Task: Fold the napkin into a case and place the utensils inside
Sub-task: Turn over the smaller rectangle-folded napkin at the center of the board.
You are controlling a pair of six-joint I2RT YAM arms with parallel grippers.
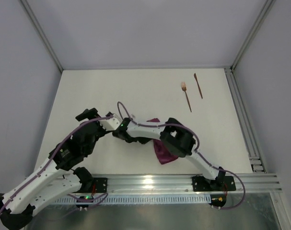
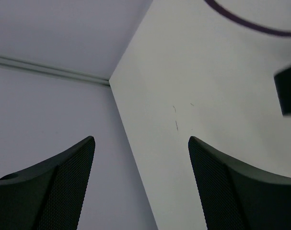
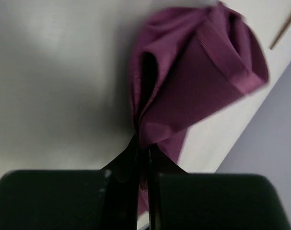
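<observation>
Napkin is seen as a bunched magenta-purple cloth, gathered into loose folds instead of being laid flat, and no case has been formed from it yet. It is gripped at one gathered edge by the right pincer, whose fingers are clenched hard together on the fabric. The rest of the cloth billows away from them in soft, rounded pleats. Whether the lower folds are touching the worktop cannot be told, since much of the cloth is covered by the right arm in the overhead view.

The cloth is judged to be light, limp and without stiffness. It can be expected to sag, to slide over the smooth surface and to lose any crease that is not pressed down. A single corner or a hemmed edge would be the better place for it to be taken, so that it can be drawn out square before it is folded. A pinch through several layers, as here, is likely to keep it crumpled.

Beyond the napkin, well apart from it, the fork and the knife are laid side by side, untouched. To the other side of the napkin, the left pincer is held released, its fingers spread wide over bare surface with nothing between them.
</observation>
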